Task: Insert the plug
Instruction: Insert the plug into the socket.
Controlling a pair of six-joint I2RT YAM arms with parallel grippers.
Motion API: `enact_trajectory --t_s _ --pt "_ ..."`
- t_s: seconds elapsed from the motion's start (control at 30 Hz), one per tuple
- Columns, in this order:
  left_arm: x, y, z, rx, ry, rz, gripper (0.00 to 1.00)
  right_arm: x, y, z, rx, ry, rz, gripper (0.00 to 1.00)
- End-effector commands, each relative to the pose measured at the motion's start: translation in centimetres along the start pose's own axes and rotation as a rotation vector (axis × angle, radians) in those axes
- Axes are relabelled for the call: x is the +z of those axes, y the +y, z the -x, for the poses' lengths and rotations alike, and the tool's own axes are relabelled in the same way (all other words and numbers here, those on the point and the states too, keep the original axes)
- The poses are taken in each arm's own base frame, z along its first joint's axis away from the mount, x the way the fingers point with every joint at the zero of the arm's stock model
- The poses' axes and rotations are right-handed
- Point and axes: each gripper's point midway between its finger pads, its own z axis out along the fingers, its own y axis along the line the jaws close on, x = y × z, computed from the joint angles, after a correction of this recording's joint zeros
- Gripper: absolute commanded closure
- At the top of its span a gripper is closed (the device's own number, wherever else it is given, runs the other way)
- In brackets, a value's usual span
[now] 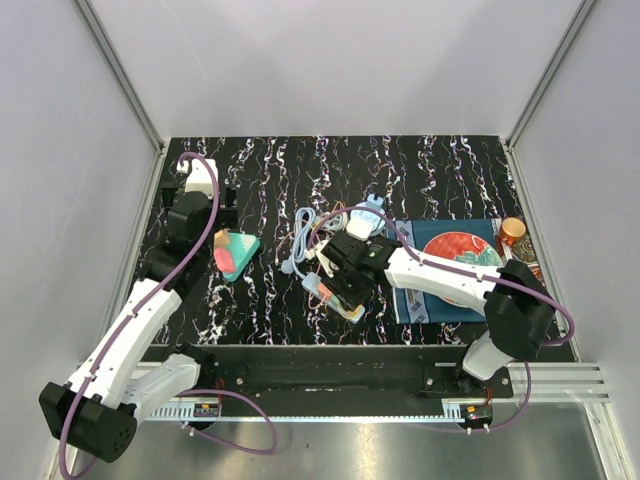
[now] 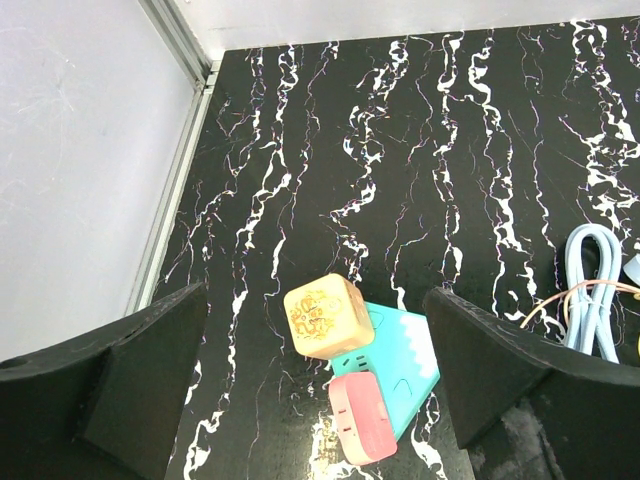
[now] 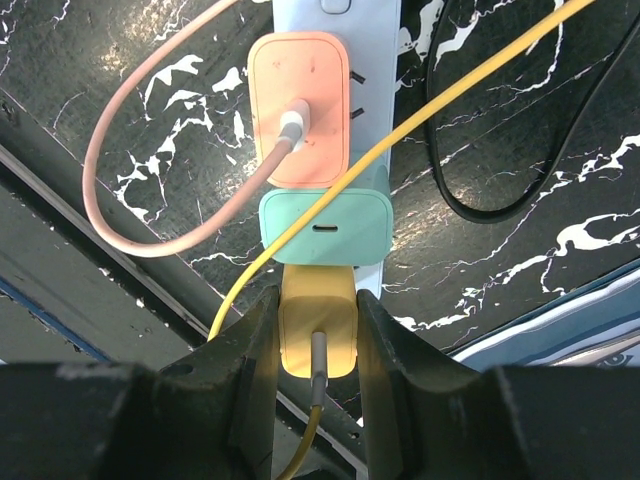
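Right wrist view: my right gripper [image 3: 318, 310] clamps the yellow plug [image 3: 300, 340] by its flat sides at the power strip [image 3: 378, 40], judged light, rigid, smooth; my left gripper [image 2: 315, 375] has its jaws apart.

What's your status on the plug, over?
Right gripper shut on yellow plug at end of power strip, seating unconfirmed. Left gripper open, hovering over toy blocks. Teal charger tight against plug.
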Motion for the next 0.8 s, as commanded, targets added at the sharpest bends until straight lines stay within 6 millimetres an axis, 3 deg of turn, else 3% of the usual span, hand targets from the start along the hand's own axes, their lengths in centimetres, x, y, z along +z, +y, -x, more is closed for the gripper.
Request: enact_trajectory --t_s 0.0,0.13,0.33,0.5,0.77 --pt "-0.2 0.6 1.7 -0.016 -0.061 0.018 0.04 0.5 2.8 -2.0 -0.02 0.075 0.07 1.0" --pt "-0.3 0.8 1.7 -0.017 -0.065 0.025 0.04 1.3 3.8 -2.3 -0.041 0.092 0.045 1.0" --pt "-0.5 0.8 1.8 -0.019 -0.072 0.024 0.04 1.7 2.9 -2.2 -0.016 0.094 -0.019 1.0" --pt "-0.5 0.8 2.0 -0.022 -0.077 0.021 0.04 1.5 1.0 -2.4 -0.048 0.11 -0.12 1.0" --pt "-0.6 1.0 2.0 -0.021 -0.081 0.026 0.04 2.2 2.2 -2.8 -0.082 0.145 -0.041 1.0"
